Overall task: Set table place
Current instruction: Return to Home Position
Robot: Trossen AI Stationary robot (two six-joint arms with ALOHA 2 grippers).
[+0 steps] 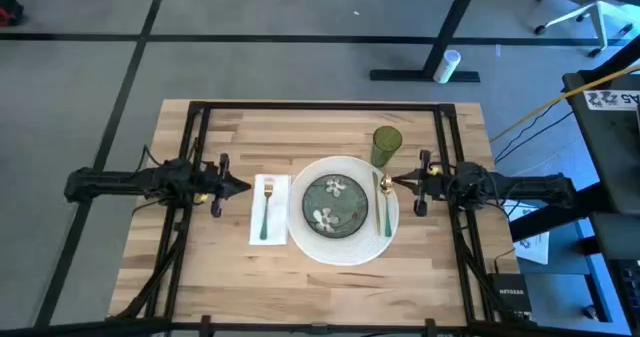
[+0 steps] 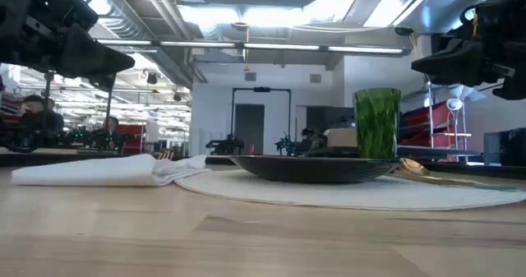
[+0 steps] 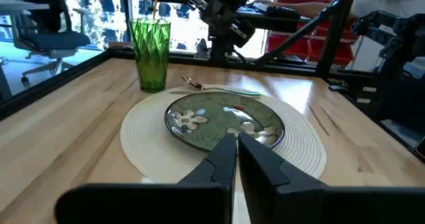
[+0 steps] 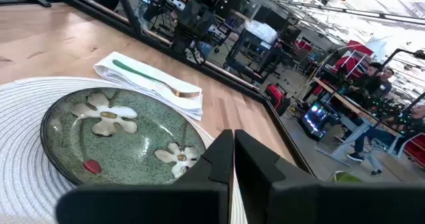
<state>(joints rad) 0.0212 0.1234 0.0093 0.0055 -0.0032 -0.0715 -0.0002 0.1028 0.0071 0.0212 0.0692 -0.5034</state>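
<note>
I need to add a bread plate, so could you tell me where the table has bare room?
Bare wood: the strip along the table edge opposite the green cup, past placemat and napkin; also the cup-side strip beyond the napkin. Crowded: between napkin and left gripper, and around the gold utensil by the right gripper.

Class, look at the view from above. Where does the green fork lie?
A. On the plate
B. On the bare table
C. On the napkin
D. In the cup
C: the high view shows the fork lying along the white napkin, beside the placemat and clear of the plate and the cup.
</note>
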